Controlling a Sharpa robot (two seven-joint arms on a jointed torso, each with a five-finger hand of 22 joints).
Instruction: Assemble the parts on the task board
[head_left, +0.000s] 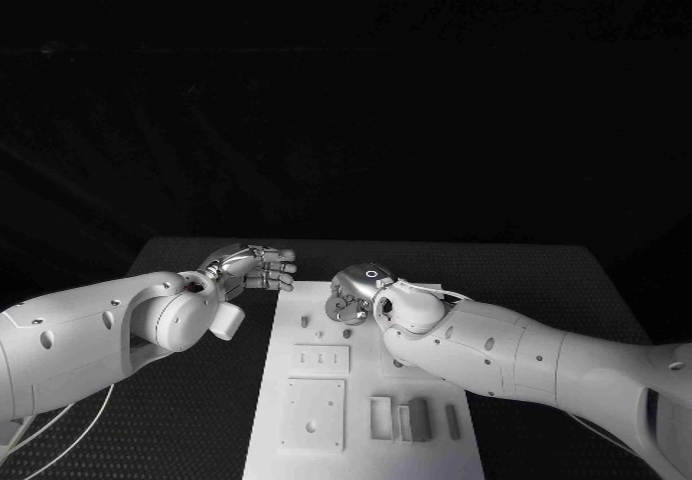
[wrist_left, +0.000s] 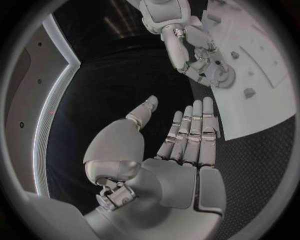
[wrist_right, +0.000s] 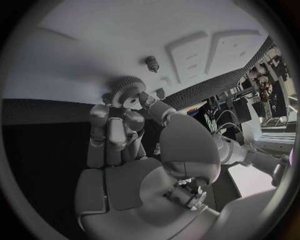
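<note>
Closest to the camera on the white task board (head_left: 274, 440) is a square plate (head_left: 315, 413) with a hole in it, plus a few upright grey blocks (head_left: 410, 418) just to its right. Further up sits a smaller plate (head_left: 320, 360) with slots. Past that, the right hand (head_left: 351, 295) hovers over the board's far end, pinching a toothed gear (wrist_right: 128, 92) between thumb and fingers; the wrist cam shows the gear right at the board surface, near a small peg (wrist_right: 152, 63). Left hand (head_left: 257, 266) hangs over the black table (head_left: 202, 400) just off the board's far left corner, fingers stretched out straight, side by side, thumb apart, holding nothing.
</note>
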